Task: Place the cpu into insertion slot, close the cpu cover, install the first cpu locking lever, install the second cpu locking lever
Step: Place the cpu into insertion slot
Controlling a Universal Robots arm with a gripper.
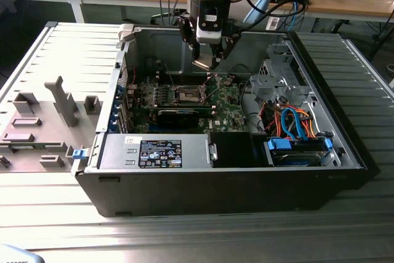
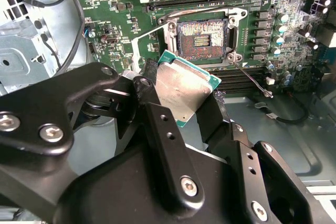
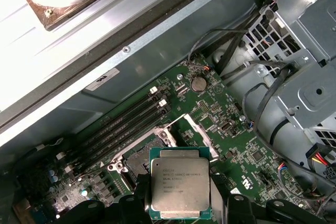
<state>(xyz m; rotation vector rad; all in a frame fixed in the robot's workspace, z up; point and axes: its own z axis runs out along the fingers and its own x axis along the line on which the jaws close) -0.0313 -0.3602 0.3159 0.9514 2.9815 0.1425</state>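
Observation:
My gripper [image 1: 206, 60] hangs inside the open computer case, shut on the cpu [image 1: 202, 64], which it holds by two opposite edges. In both wrist views the cpu [image 2: 181, 90] [image 3: 179, 187] shows its silver-grey top and green rim between the black fingers [image 2: 152, 100]. It floats above the green motherboard [image 1: 229, 108], apart from the insertion slot [image 2: 202, 36] [image 3: 137, 162]. The slot [image 1: 186, 95] is bare, with its dark contact field showing. The cpu cover [image 3: 198, 131] stands swung up beside the slot. A thin wire locking lever [image 2: 253, 81] sticks out, unlatched.
The case [image 1: 215, 183] walls rise around the motherboard. A metal drive cage [image 1: 277, 81] with orange and blue cables [image 1: 295, 124] sits at the exterior view's right. Memory slots [image 3: 121, 124] run beside the socket. A long black card [image 1: 178, 115] lies in front, a grey fixture [image 1: 43, 121] outside.

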